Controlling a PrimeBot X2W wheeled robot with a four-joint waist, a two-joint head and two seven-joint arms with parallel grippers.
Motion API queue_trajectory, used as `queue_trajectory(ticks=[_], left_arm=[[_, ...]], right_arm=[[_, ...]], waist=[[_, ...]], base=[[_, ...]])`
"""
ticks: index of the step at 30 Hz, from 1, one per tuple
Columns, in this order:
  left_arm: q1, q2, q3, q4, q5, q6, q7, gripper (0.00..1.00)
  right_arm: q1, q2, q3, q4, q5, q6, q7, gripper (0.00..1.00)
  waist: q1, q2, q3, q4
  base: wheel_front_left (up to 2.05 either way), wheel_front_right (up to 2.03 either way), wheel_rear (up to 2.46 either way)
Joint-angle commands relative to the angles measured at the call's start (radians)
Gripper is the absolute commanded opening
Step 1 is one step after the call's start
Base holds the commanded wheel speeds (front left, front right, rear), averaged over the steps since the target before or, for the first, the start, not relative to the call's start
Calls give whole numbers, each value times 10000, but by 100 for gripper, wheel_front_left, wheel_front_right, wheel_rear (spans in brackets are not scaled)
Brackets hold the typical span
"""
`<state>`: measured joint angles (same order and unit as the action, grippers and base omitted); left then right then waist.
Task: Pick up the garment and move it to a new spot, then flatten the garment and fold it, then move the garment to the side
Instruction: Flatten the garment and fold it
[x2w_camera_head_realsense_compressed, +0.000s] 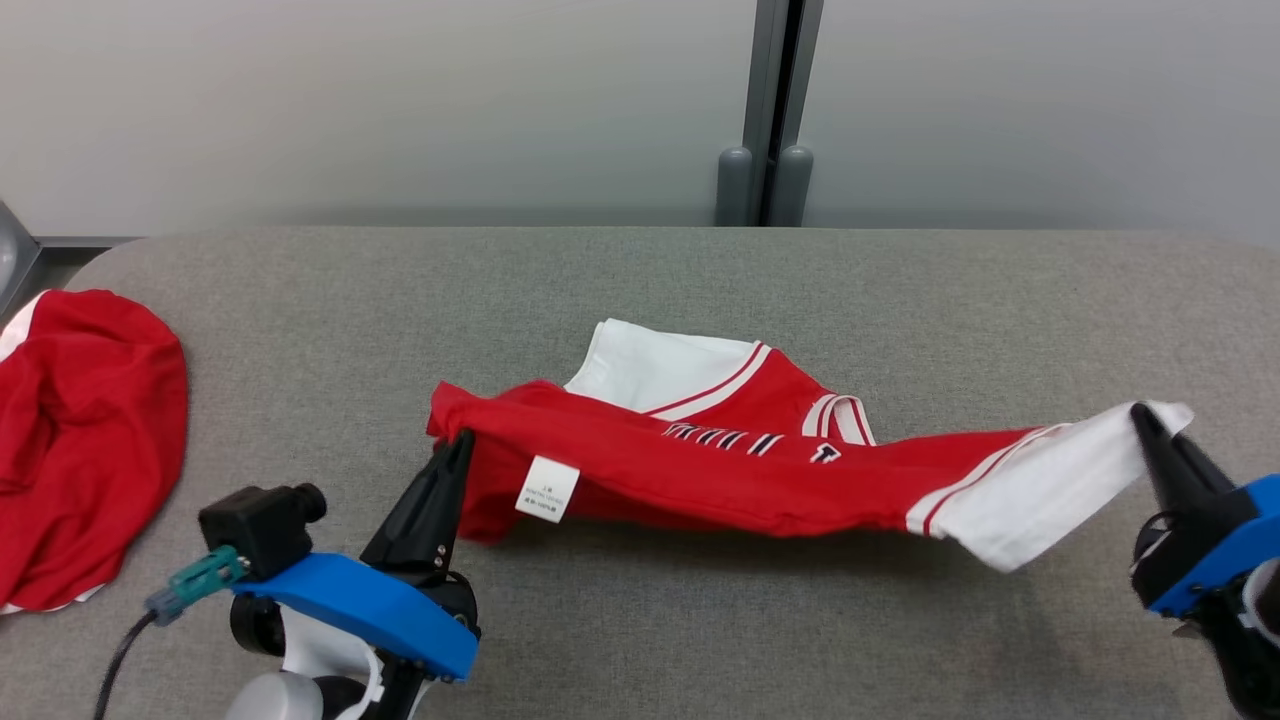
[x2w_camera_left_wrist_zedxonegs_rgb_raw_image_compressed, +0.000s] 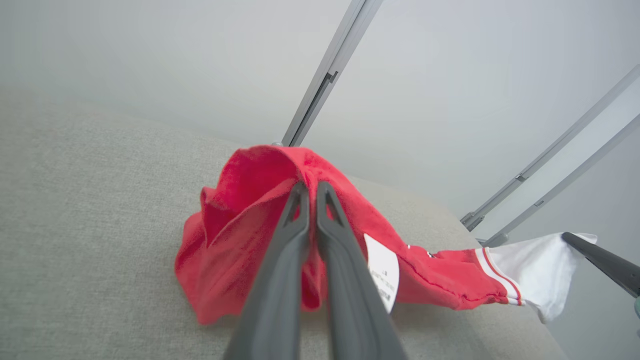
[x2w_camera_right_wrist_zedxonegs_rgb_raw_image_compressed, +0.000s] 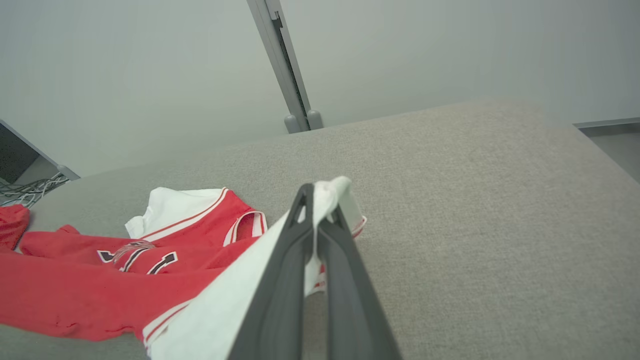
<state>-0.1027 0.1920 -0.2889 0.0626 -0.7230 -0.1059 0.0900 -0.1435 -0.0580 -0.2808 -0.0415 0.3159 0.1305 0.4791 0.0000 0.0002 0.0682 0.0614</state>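
End effectors (x2w_camera_head_realsense_compressed: 462, 440) (x2w_camera_head_realsense_compressed: 1140, 412) tight on garment (x2w_camera_head_realsense_compressed: 700, 470)

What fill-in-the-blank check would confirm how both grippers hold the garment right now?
The left gripper is shut on the garment's ____ end.
The right gripper pinches the ____ fabric at its other end.
The care label hangs nearer the ____ gripper.
A second garment, also red, lies toward the table's ____ side.
Missing words: red; white; left; left.
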Motion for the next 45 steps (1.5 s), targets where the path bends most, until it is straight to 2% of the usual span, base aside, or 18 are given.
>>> queue_trajectory(ticks=[1, 5, 10, 15, 22, 27, 30, 33, 39, 45], left_arm=[[80, 28, 98, -375, -111, 27, 66, 0], [238, 117, 460, -2019, -1026, 108, 664, 0], [-179, 334, 728, -3267, -1917, 240, 1562, 0], [-1152, 467, 975, -3988, -2892, 498, 2586, 0], [-3062, 541, 1408, -4469, -3745, 1238, 3644, 0], [-4019, 942, 1488, -4151, -3575, 1510, 4123, 0], [-4563, 1151, 1395, -3546, -3127, 1654, 4223, 0], [-5378, 1432, 1339, -2766, -2553, 1567, 4110, 0], [-7758, 1738, 1429, -623, -1196, 1223, 2994, 0], [-10146, 1659, 1493, 1255, -48, 755, 1052, 0]], right_arm=[[123, 10, -106, -406, 227, 5, 103, 0], [389, 60, -368, -2312, 1197, 5, 592, 0], [-17, 68, -536, -3675, 1954, 5, 721, 0], [-1128, 68, -453, -4527, 2049, 5, 748, 0], [-3532, 50, -209, -4911, 1725, 5, 928, 0], [-4856, -31, -102, -3820, 1511, 5, 1126, 0], [-5554, -53, -60, -2673, 1386, 5, 1073, 0], [-6615, -117, 77, -1297, 1120, 5, 492, 0], [-9382, -210, 920, 1750, 255, 5, -1972, 0], [-11973, -301, 1496, 3482, 194, 5, -4786, 0]], waist=[[0, -2, -32, -29], [0, -2, -98, -117], [0, -2, -16, -334], [0, -2, 226, -620], [0, -2, 684, -1028], [0, -2, 1178, -1310], [0, -2, 1684, -1498], [0, -2, 2304, -1741], [0, -2, 3287, -2288], [0, -2, 3685, -2533]], base=[[0, 0, 0], [0, 0, 0], [0, 0, 0], [0, 0, 0], [0, 0, 0], [0, 0, 0], [0, 0, 0], [0, 0, 0], [0, 0, 0], [0, 0, 0]])
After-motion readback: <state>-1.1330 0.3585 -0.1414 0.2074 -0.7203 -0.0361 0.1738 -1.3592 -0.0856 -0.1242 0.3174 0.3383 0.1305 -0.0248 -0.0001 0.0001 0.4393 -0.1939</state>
